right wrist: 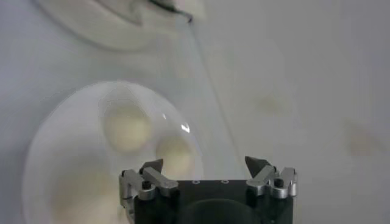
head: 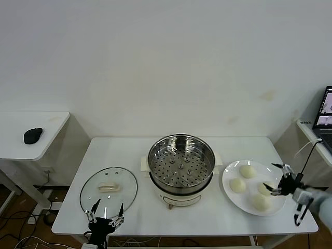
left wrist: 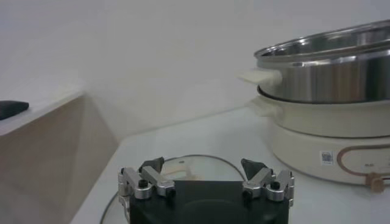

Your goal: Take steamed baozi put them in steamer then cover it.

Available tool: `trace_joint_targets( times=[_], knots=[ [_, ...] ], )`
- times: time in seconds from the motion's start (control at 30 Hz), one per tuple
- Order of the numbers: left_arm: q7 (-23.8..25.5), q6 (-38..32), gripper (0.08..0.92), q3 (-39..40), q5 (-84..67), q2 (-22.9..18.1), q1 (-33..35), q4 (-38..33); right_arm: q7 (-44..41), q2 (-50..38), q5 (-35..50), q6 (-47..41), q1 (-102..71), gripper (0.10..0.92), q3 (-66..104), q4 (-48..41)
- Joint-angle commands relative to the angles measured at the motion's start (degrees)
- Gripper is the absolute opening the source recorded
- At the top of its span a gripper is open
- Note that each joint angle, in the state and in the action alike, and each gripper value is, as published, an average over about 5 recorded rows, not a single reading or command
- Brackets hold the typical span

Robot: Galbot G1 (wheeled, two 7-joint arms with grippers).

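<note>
On the table in the head view, the steamer (head: 181,165) stands empty at centre, the cover (head: 108,191) flat to its left, and four steamed baozi (head: 248,171) on a white plate (head: 230,193) to its right. The right gripper (head: 275,177) hovers over the plate's outer edge, jaws apart; the left gripper (head: 106,212), half cut off below, sits by the cover's near rim, jaws apart.

From the left wrist, open fingers (left wrist: 151,179) frame the cover (left wrist: 201,165); the steamer (left wrist: 329,76) runs off-frame.

From the right wrist, only three blurred baozi (right wrist: 127,129) are visible.

Four pale cream baozi (head: 248,171) sit on a white plate (head: 228,174). The shiny silver steamer (head: 181,161) has a dotted perforated tray and white base. The clear glass cover (head: 108,192) bears a cream handle. White table (head: 129,150).
</note>
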Motion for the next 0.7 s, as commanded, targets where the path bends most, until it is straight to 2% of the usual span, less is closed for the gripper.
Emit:
trace_joint_targets(
  times=[0.03,0.33,0.7],
  knots=[
    [0.0,0.2,0.823,-0.5,1.1,0.0,0.0,-0.3,-17.6,-14.9,1.6,0.3,33.8,0.823,-29.9,-15.9],
    [0.1,0.2,0.823,-2.1,1.3,-0.1,0.2,-0.3,-21.1,-6.5,0.4,4.0,65.4,0.823,-63.1,-31.6],
    [0.2,0.3,0.823,-3.7,1.2,-0.4,0.1,-0.1,-22.9,6.3,-2.4,6.8,73.8,0.823,-74.2,-46.0]
  ],
)
